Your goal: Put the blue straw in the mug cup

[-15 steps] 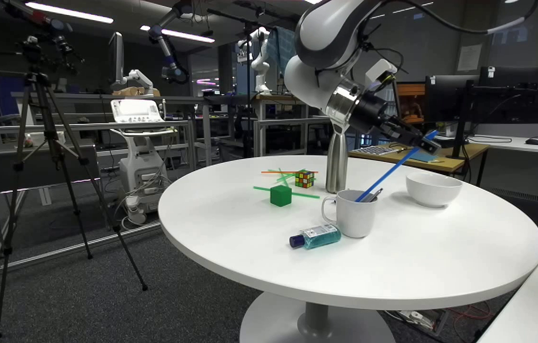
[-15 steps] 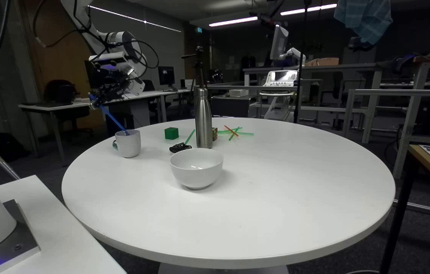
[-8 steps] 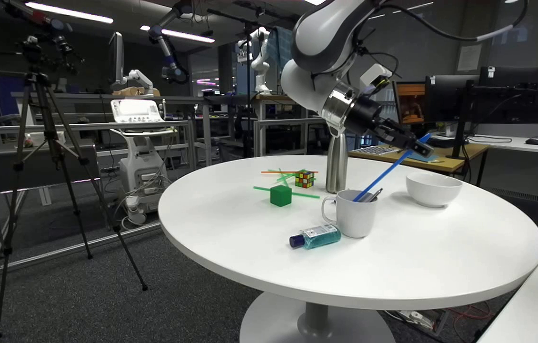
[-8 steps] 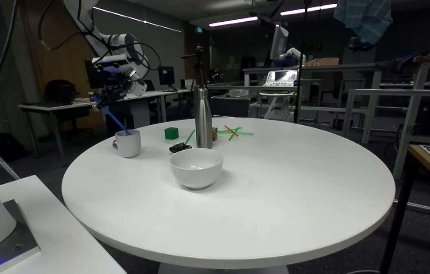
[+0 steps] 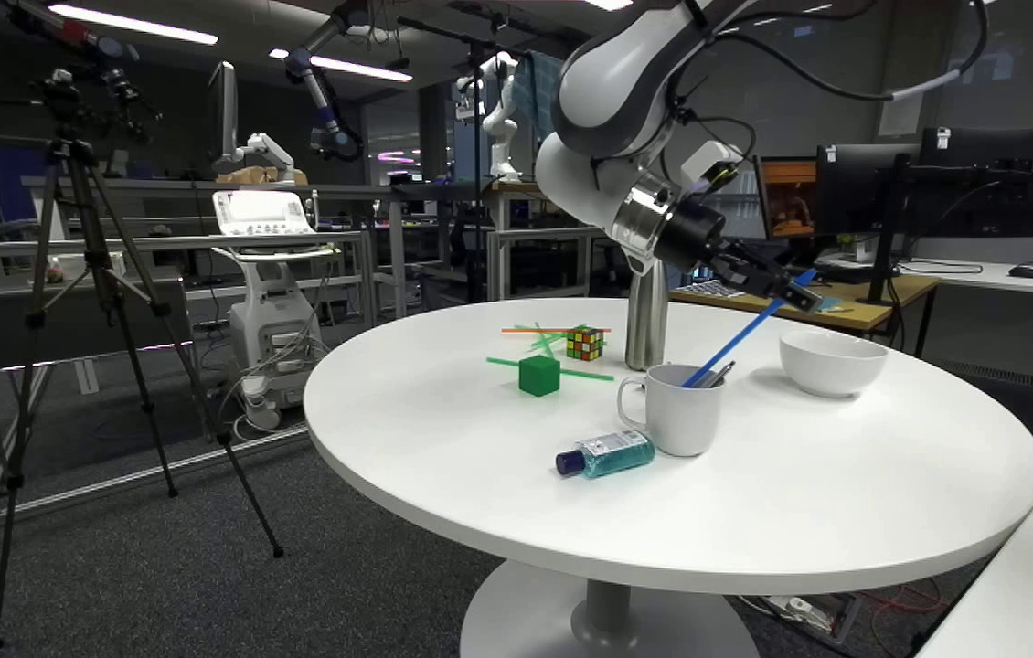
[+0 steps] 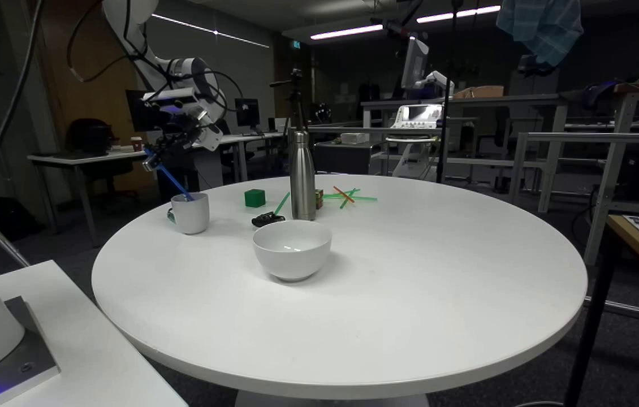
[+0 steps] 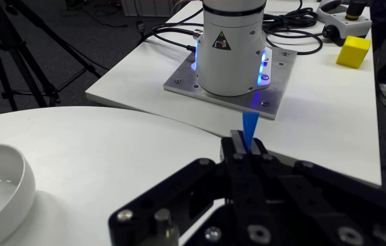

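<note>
The blue straw (image 5: 736,340) slants down from my gripper (image 5: 795,291) to the mug cup (image 5: 683,416). Its lower end is behind the mug's rim, inside the opening. The mug is white, upright, with a side handle. In an exterior view the straw (image 6: 171,178), mug (image 6: 191,215) and gripper (image 6: 151,160) show the same way, the gripper above and to the left of the mug. In the wrist view the gripper (image 7: 246,145) is shut on the straw near its upper end, and a short blue tip (image 7: 249,123) sticks out past the fingers. The mug is out of the wrist view.
A pen (image 5: 723,373) stands in the mug. A teal bottle (image 5: 612,454) lies against it. A steel bottle (image 5: 647,320), white bowl (image 5: 832,364), green cube (image 5: 539,376), puzzle cube (image 5: 585,344), green straws (image 6: 362,198) and a black item (image 6: 268,219) are on the round table.
My gripper has moved down and a little toward the mug, still shut on the straw. Less of the straw shows above the rim. The mug has not moved.
</note>
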Controlling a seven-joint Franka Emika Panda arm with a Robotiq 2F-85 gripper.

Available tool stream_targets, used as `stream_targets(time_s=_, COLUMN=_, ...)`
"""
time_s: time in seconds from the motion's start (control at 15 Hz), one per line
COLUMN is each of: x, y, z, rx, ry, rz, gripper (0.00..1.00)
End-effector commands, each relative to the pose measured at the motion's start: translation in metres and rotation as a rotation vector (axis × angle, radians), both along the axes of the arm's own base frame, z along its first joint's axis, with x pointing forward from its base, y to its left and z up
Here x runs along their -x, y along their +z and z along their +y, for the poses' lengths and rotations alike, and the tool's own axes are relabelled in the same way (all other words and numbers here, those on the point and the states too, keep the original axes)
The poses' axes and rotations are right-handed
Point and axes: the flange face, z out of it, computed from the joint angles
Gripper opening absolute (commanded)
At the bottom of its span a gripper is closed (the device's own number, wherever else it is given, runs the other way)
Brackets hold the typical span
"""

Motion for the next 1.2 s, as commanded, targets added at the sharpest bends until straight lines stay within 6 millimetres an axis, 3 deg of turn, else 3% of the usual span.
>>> stream_targets(time_s=0.0, x=-0.011, y=-0.002, z=0.001, rx=0.027, ry=0.003, rz=-0.003, gripper=0.0)
stream_targets(time_s=1.13, x=-0.016, y=-0.018, z=-0.003, rx=0.038, ry=-0.011, rz=0.025, gripper=0.0)
